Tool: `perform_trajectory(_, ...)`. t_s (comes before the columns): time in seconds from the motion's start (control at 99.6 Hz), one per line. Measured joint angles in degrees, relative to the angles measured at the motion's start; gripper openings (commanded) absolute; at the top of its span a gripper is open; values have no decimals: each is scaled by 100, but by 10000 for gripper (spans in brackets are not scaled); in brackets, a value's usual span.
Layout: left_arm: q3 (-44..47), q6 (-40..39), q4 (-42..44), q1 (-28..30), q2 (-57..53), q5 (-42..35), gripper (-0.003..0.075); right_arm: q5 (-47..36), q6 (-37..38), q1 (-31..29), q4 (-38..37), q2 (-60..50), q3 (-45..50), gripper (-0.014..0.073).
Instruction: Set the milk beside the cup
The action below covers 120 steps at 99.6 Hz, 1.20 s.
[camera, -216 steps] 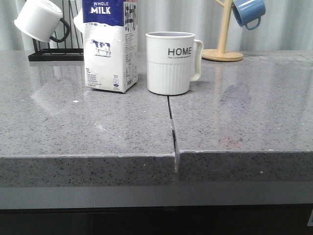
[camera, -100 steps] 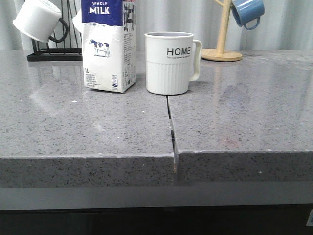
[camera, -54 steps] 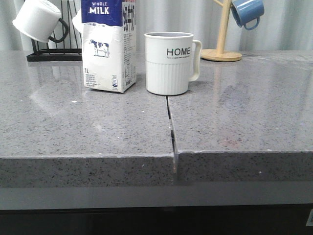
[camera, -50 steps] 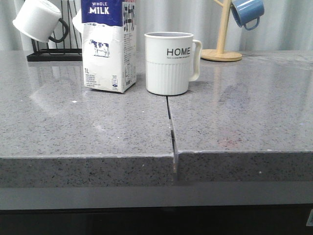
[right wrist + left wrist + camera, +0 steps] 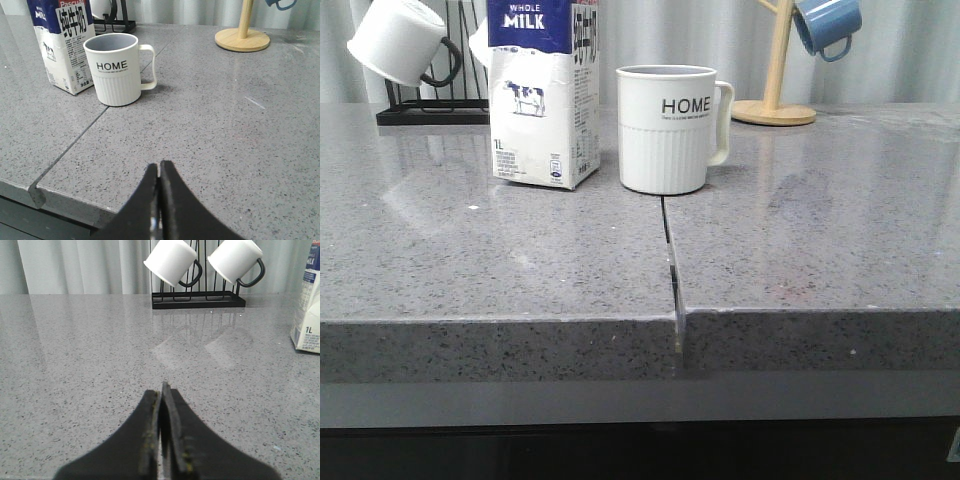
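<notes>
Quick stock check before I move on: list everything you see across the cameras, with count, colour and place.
milk: 1, white with dark blue top, upright on counter, left of the cup
cup: 1, white, "HOME", beside milk, apart
small mugs: 2, white with black handles, on black rack, back left
blue mug: 1, on wooden stand, back right
counter: grey speckled, seam down the middle
left gripper: black, shut, empty
right gripper: black, shut, empty

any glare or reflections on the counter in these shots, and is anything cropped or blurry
Front view: the milk has its top cropped, and the polished counter shows soft pale reflections. Left wrist view: the hanging white mugs mirror faintly in the counter; the left gripper is a dark, soft shape. Right wrist view: even light; the cup is sharp.
</notes>
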Motion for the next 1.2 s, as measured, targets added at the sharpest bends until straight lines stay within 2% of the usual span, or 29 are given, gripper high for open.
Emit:
perform_trajectory(0.632,0,0,0,0,0,0,-21,-23,0,-69,0,0,0,-69)
perform_trajectory(0.753,0,0,0,0,0,-8,-21,-374,0,-534,0,0,90,-69)
perform_trajectory(0.994,0,0,0,-3,0,-8,-21,-1532,0,-1972,0,-88,814,-69)
perform_trajectory(1.205,0,0,0,-3,0,-8,-21,-1710,0,-2327,0,-716,1597,-69)
